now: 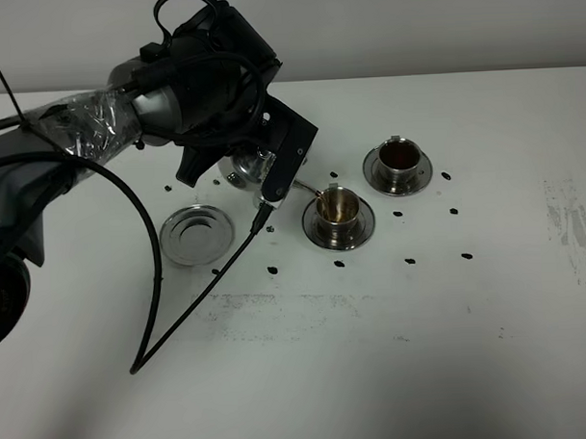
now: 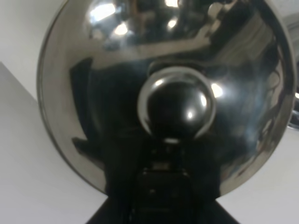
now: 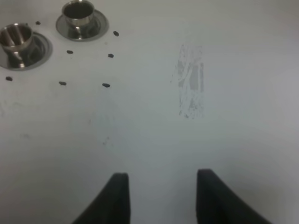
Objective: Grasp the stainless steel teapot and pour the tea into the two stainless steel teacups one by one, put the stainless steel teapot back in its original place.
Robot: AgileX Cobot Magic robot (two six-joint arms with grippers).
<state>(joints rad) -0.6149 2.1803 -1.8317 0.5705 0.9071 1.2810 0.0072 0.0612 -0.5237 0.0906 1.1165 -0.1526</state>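
Left tool is clamped on the stainless steel teapot and holds it off the bench, tipped toward the near teacup. The pot itself is partly hidden behind the tool. By the look of it, the second pour is in hand. The next move calls for levelling the pot without dripping, then carrying it across to the round tray, which lies bare, and setting it down upright. The far teacup holds dark tea. The near one shows a bright inside, but how full it is I cannot tell. Right tool hangs over the bench well apart from the cups, jaws parted, holding nothing.
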